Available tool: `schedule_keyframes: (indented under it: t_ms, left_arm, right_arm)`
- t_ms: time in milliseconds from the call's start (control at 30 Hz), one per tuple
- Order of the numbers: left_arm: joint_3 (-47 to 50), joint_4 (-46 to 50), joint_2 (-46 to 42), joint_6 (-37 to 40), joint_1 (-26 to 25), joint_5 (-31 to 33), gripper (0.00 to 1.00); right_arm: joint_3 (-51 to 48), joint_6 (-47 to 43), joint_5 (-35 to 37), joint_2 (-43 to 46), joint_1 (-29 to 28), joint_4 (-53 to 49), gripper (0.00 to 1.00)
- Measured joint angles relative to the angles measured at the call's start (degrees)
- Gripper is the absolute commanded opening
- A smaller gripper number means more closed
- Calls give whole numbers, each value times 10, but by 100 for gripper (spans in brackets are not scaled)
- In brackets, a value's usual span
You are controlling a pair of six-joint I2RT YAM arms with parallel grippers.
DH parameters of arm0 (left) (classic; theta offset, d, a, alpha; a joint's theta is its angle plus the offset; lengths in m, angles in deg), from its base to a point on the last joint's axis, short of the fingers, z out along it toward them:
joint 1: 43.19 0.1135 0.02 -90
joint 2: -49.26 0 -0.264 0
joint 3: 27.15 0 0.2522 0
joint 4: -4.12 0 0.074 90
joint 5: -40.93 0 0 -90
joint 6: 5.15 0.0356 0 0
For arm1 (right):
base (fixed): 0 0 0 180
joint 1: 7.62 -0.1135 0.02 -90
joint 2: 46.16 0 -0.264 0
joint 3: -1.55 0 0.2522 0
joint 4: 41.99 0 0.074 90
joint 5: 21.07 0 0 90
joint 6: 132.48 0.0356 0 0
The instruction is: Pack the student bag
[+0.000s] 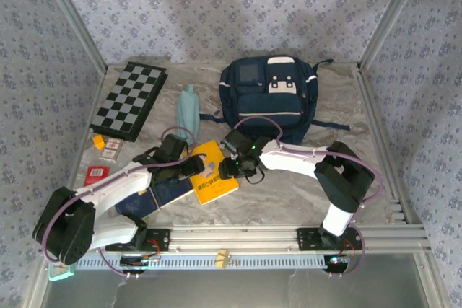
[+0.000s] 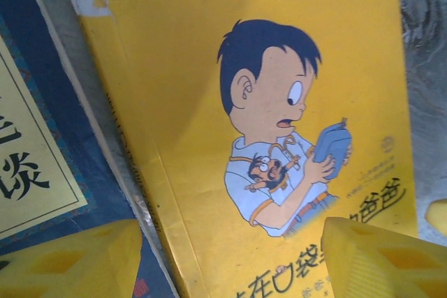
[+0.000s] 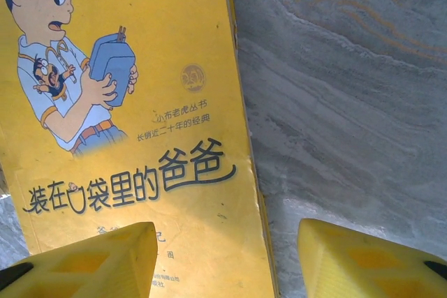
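Note:
The student bag, navy with white trim, stands at the back of the table. A yellow cartoon-cover book lies flat in front of it, beside a dark blue book. My left gripper hovers open at the yellow book's left side. In the left wrist view the left gripper straddles the spine of the yellow book, one finger over the blue book. My right gripper is open at the book's right side. In the right wrist view the right gripper straddles the edge of the yellow book.
A folded chessboard lies at the back left, with a teal pouch beside the bag. Small cards and a red packet sit by the left edge. Metal frame rails border the marble table.

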State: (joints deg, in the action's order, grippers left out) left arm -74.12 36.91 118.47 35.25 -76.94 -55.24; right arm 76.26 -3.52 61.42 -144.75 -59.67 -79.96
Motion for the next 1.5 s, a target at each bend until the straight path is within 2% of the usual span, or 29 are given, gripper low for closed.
schedule_keyframes:
  t_ms: [300,533,767,933,1233,1500]
  left_arm:
    - [-13,-27,60,-4,-12,0,69]
    - [-64,-52,125,-4,-40,-7,69]
    - [-75,-57,131,-4,-45,-2,68]
    - [-77,-58,138,-4,-45,0,68]
    - [-81,-63,148,-4,-45,-2,66]
    - [-91,-55,158,7,-46,9,66]
  right_arm:
    - [-11,0,-5,0,5,9,60]
    - [-55,2,-40,10,40,34,61]
    - [-98,9,-72,52,68,63,62]
    - [-100,10,-81,51,87,72,63]
    - [-78,10,-103,20,82,82,64]
    - [-73,8,-103,37,69,60,64]
